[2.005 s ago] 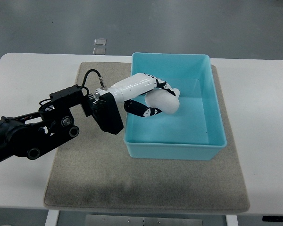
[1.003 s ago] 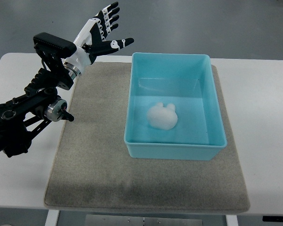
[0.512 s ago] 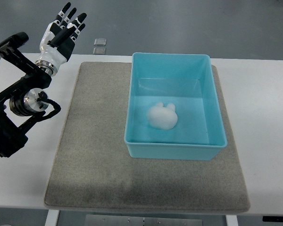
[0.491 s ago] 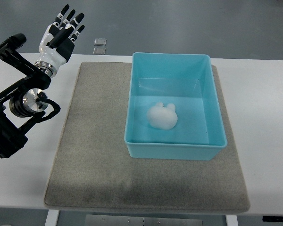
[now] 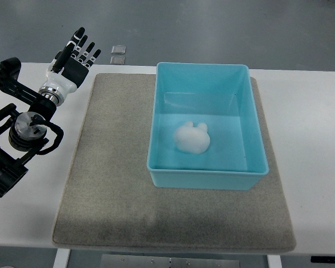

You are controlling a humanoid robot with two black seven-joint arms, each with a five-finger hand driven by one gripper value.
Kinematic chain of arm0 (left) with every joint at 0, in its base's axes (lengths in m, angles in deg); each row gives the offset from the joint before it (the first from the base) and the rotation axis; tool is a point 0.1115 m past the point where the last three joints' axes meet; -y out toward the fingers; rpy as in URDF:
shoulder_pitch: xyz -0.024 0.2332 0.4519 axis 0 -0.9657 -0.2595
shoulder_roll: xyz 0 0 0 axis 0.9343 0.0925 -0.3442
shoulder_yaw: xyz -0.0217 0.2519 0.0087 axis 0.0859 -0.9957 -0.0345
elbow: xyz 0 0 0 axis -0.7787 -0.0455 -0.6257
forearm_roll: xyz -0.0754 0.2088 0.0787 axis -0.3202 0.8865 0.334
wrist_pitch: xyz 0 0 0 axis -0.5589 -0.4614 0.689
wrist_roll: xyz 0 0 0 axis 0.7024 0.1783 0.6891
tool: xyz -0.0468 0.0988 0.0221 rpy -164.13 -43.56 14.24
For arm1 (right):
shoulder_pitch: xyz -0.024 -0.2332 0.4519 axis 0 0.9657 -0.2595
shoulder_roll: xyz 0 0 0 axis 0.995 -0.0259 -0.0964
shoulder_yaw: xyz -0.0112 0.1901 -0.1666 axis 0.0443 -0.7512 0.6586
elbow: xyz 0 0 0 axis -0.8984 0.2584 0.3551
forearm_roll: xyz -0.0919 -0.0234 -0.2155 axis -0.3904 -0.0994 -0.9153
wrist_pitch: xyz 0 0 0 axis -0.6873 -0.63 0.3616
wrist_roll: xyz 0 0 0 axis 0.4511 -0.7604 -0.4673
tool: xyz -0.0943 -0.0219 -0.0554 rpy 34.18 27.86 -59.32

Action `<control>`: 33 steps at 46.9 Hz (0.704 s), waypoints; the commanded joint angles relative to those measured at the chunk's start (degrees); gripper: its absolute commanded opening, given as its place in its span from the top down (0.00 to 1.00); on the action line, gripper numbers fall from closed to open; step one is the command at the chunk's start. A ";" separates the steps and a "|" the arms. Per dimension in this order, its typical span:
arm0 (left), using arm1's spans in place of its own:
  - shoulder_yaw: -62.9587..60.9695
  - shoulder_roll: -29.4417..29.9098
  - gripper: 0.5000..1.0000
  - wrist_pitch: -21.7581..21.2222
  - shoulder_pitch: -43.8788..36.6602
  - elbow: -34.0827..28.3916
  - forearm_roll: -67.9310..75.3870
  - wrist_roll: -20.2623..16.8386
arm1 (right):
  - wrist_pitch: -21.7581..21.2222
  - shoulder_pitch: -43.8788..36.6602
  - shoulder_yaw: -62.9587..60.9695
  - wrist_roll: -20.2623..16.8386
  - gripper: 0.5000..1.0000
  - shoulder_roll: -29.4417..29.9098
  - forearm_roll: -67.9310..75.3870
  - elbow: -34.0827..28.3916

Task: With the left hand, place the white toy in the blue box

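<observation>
One white toy [image 5: 191, 138], one blue box [image 5: 257, 139], one mat [image 5: 111, 184], one hand [image 5: 73, 60].

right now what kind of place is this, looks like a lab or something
Probably a robotics lab or test bench: a white table on a bare grey floor, a grey mat marking the work area, and a left robot hand beside a blue box.

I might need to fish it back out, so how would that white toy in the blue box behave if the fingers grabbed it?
The white toy looks rounded and fuzzy-edged, so it is probably soft and would squash a little under the fingers. It seems light for its size. Its domed shape might slip from a shallow pinch, though it sits flat on the blue box floor and seems unlikely to roll.
</observation>
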 commanded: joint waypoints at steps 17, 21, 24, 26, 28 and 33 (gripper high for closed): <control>0.08 0.13 0.01 3.73 -0.01 -3.71 0.51 0.07 | 0.00 0.00 0.00 0.00 0.13 0.00 0.00 0.00; 0.08 0.13 0.01 4.17 -0.10 -3.62 0.60 0.07 | 0.00 0.00 0.00 0.00 0.13 0.00 0.00 0.00; 0.08 0.04 0.01 4.17 -0.45 -3.62 0.60 0.07 | 0.00 0.00 0.00 0.00 0.13 0.00 0.00 0.00; 0.08 0.04 0.01 4.26 -0.98 -3.62 0.60 0.07 | 0.00 0.00 0.00 0.00 0.13 0.00 0.00 0.00; 0.08 0.04 0.01 4.43 -1.33 -3.53 0.68 0.07 | 0.00 0.00 0.00 0.00 0.13 0.00 0.00 0.00; 0.25 -0.31 0.01 4.87 -1.95 -3.62 0.60 -0.02 | 0.00 0.00 0.00 0.00 0.13 0.00 0.00 0.00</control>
